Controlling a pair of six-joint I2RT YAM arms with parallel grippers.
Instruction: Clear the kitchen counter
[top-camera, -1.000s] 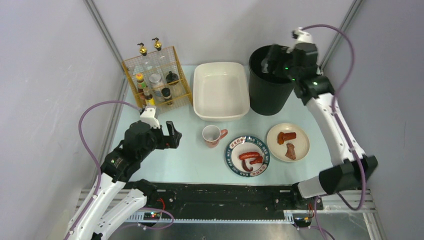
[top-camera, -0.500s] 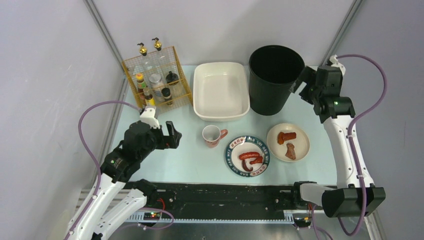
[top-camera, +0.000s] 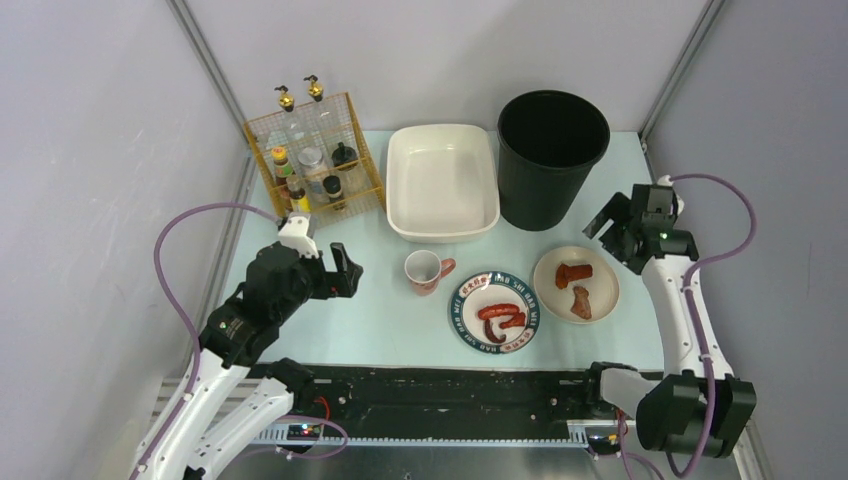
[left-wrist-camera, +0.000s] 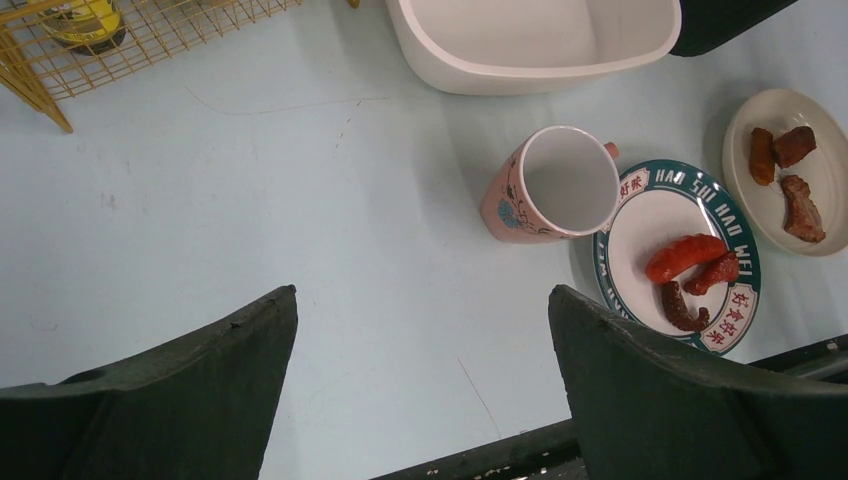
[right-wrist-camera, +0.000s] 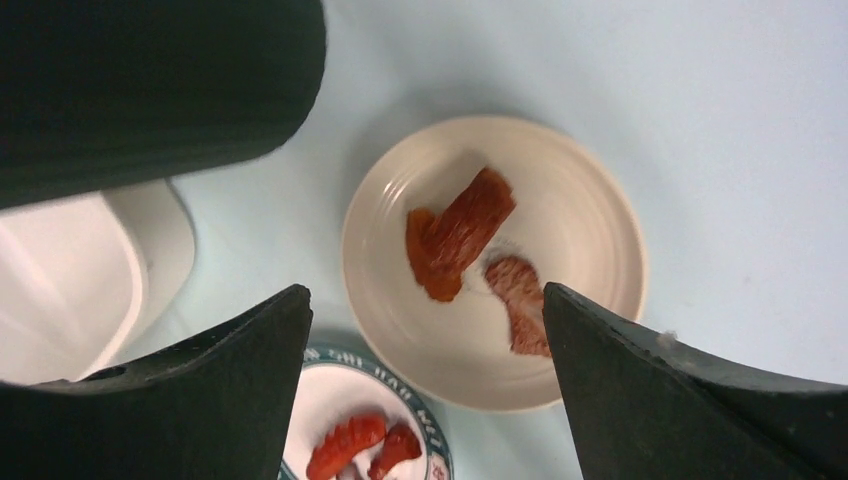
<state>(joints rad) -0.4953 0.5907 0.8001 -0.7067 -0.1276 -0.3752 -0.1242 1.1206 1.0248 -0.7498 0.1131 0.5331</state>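
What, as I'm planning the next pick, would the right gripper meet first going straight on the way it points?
Most likely the meat pieces on the cream plate: in the wrist view they lie centred between the right gripper's open jaws. Depth is unclear.

Left wrist: white basin (left-wrist-camera: 530, 75) and wire rack (left-wrist-camera: 150, 40) cropped by top edge. Right wrist: patterned plate (right-wrist-camera: 340, 390) cut at bottom, black bin (right-wrist-camera: 150, 80) mostly off-frame.

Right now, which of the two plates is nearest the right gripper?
The plain cream plate with meat pieces, beside the right gripper. The other plate has a teal lettered rim and lies farther left, by the mug.
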